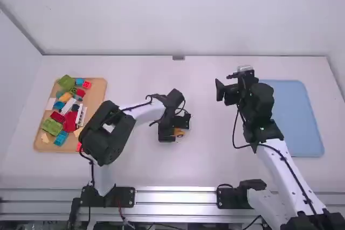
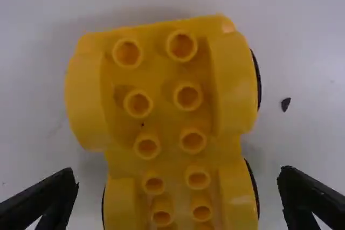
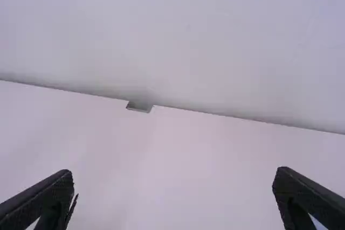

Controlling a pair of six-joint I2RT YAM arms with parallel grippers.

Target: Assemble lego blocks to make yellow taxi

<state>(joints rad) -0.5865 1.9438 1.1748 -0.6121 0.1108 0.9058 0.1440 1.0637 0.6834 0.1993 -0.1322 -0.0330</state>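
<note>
Fingers of the left gripper (image 1: 176,128) spread wide, one to each side of the yellow wheeled base (image 2: 161,76), holding nothing. Base lies on the desk (image 1: 135,165), below the left gripper, near mid-desk. Two rows of round hollow studs along it; dark wheel edges show on one flank. Small dark fleck (image 2: 285,104) just beside it.

Right gripper (image 1: 225,83): fingers well apart, empty, held over the desk to the right of the base.

Far left, wooden tray (image 1: 97,93) of mixed blocks, among them green block (image 1: 52,126) and red block (image 1: 70,120). Far right, blue mat (image 1: 297,117).
</note>
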